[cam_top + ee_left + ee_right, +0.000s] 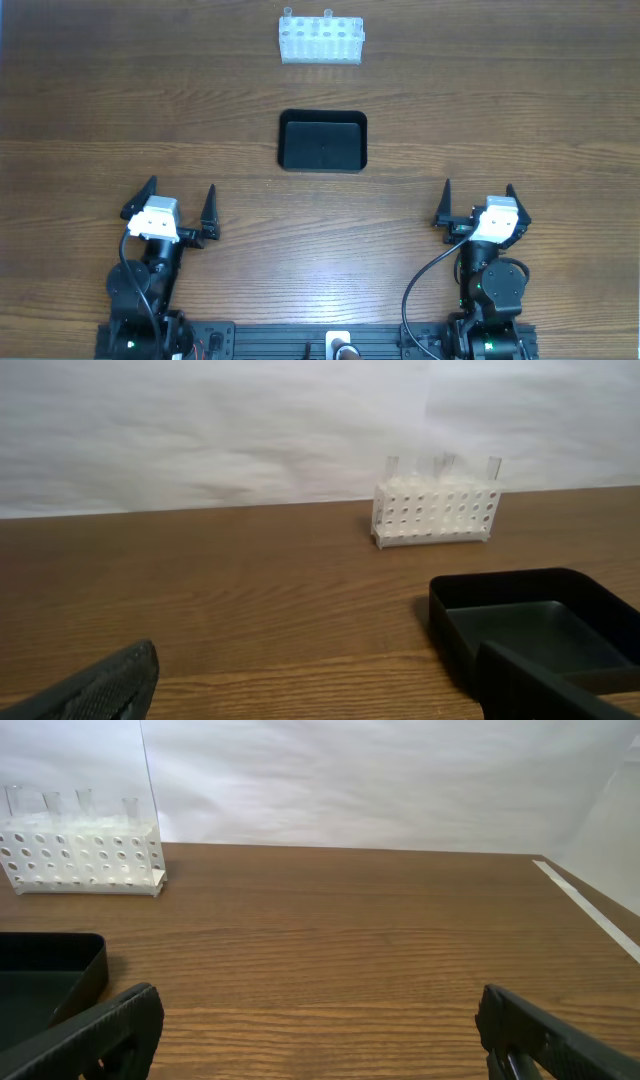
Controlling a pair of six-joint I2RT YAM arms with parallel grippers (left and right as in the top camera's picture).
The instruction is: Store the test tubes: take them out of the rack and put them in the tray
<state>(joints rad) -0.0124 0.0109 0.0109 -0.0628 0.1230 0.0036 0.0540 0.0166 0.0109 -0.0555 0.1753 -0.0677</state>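
Left end effector (182, 185) and right end effector (478, 185) sit jaws apart; test tubes (288, 14) stand in rack (322, 45) beyond tray (323, 146).

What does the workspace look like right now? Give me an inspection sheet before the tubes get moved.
Surface: brown wooden table.
Job's things: white rack at the far side, clear test tubes upright in it; black tray nearer the arms, no tubes in it.
Clutter: nothing seen.
Hands: left hand and right hand both open, near their bases, holding nothing.
Cables: black cable looping beside the right arm.
Surroundings: white wall behind the table.
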